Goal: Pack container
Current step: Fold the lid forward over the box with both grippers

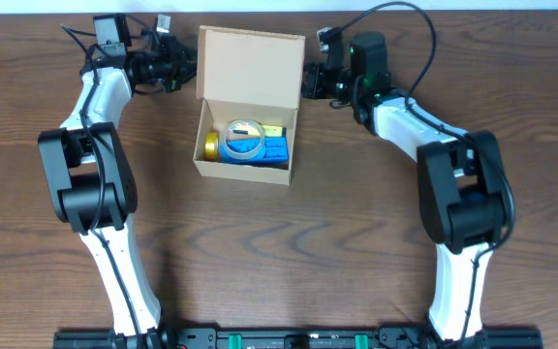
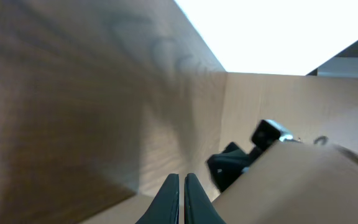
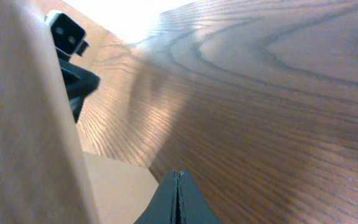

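Cardboard stands between the two arms in the overhead view. The container (image 1: 248, 173), a plain tan box, sits on the bench (image 1: 356, 223) with its lid (image 1: 250, 63) raised at the far side. The left fingers (image 1: 192, 70) are just beside the lid's left edge and the right fingers (image 1: 306, 79) are just beside its right edge. Whether either touches the lid cannot be told from above. Bare wood spreads outward behind each pair and across the near bench. Inside the box lie a yellow tape roll (image 1: 211, 145), a clear tape roll (image 1: 243, 136) and blue items (image 1: 271, 148).

From the left wrist, the fingers are drawn almost together with only a thin slit between them and nothing in it. A tan cardboard panel rises just to their right. Black hardware of the right arm (image 2: 229, 167) shows past its edge, and open wood runs off to their left.

From the right wrist, the fingers are pressed together and grip nothing. Smooth, unmarked cardboard fills the space to their left, with black hardware of the left arm (image 3: 73, 62) beyond it. Broad bench grain stretches ahead and to the right.
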`<act>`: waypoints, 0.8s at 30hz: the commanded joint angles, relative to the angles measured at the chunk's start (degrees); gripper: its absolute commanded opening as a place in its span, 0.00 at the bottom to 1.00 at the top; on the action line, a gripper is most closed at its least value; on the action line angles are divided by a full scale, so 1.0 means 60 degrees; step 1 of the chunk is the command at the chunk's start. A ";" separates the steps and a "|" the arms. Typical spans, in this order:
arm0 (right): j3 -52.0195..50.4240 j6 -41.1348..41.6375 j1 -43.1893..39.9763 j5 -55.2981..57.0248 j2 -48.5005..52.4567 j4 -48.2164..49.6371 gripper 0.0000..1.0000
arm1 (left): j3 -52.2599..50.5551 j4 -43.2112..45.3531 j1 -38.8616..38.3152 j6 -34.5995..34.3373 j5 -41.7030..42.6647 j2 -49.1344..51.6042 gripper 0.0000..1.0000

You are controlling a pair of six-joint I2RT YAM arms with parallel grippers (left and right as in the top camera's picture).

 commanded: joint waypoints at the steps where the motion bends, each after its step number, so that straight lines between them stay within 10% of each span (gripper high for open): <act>1: 0.0146 -0.0812 0.0055 0.0087 -0.0827 -0.0412 0.01 | 0.0175 -0.0543 0.0029 0.0648 -0.0142 -0.0641 0.05; 24: 0.0302 -0.2160 0.1636 0.1541 -0.3005 -0.4524 0.01 | 0.0175 -0.7799 -0.0055 0.4426 -0.4171 -0.3501 0.05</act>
